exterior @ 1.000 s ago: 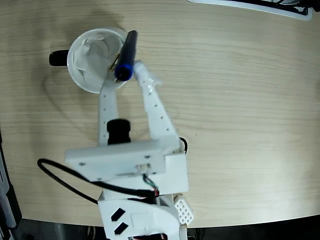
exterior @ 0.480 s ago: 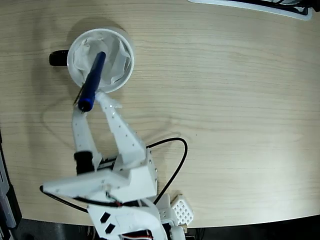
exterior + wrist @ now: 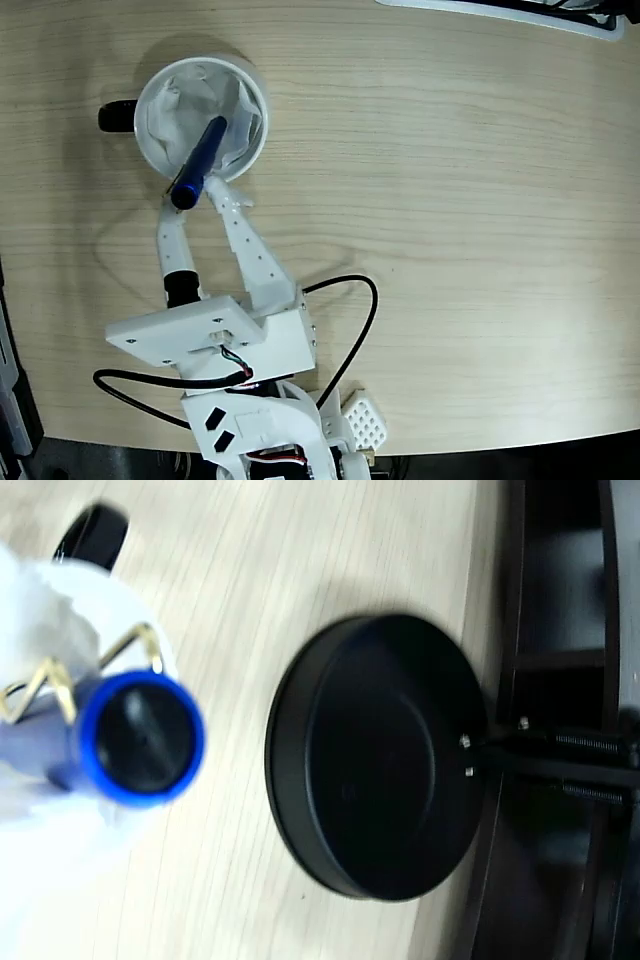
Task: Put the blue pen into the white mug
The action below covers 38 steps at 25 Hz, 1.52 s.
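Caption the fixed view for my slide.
Blue pen leaning in the paper-lined white mug, open pincer at its end.

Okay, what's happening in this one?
A white arm is putting a blue pen into a white mug. The pen leans tilted over the mug's rim, one end among the crumpled paper inside, the other end sticking out toward the arm. The pincer sits just below that outer end with its fingers apart, seemingly no longer gripping it. The wrist view shows the pen's end close up and a black round base on the table.

I'm seeing a pale wood-grain table (image 3: 470,200) lying under even light, with a round black base (image 3: 385,755) sitting near its edge.
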{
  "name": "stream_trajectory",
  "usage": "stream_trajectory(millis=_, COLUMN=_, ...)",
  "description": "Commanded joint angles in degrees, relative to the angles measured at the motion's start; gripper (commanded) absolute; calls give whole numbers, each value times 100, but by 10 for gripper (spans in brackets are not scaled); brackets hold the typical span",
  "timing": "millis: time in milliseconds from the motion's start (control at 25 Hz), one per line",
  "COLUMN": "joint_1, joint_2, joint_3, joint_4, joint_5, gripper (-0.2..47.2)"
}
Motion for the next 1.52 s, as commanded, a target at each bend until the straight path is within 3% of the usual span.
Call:
stream_trajectory(millis=0, joint_1=-105, joint_2=290, joint_3=114, joint_4=-422, joint_5=70, gripper=98)
stream_trajectory(millis=240, joint_1=-141, joint_2=281, joint_3=343, joint_4=-949, joint_5=756, gripper=108)
stream_trajectory(millis=360, joint_1=-123, joint_2=360, joint_3=352, joint_4=-993, joint_5=1468, gripper=149)
stream_trajectory(millis=520, joint_1=9, joint_2=633, joint_3=360, joint_4=-1222, joint_5=2470, gripper=165)
stream_trajectory(millis=600, joint_1=185, joint_2=791, joint_3=360, joint_4=-1274, joint_5=2900, gripper=135)
stream_trajectory(millis=720, joint_1=483, joint_2=1134, joint_3=457, joint_4=-1274, joint_5=3621, gripper=3)
stream_trajectory(millis=840, joint_1=765, joint_2=1600, joint_3=835, joint_4=-1274, joint_5=4157, gripper=1)
stream_trajectory(millis=1080, joint_1=1687, joint_2=2224, joint_3=1477, joint_4=-1274, joint_5=6627, gripper=0)
stream_trajectory(millis=1240, joint_1=2268, joint_2=2487, joint_3=2030, joint_4=-1222, joint_5=7603, gripper=0)
stream_trajectory(millis=1480, joint_1=2681, joint_2=3621, joint_3=2892, joint_4=545, joint_5=7972, gripper=-1)
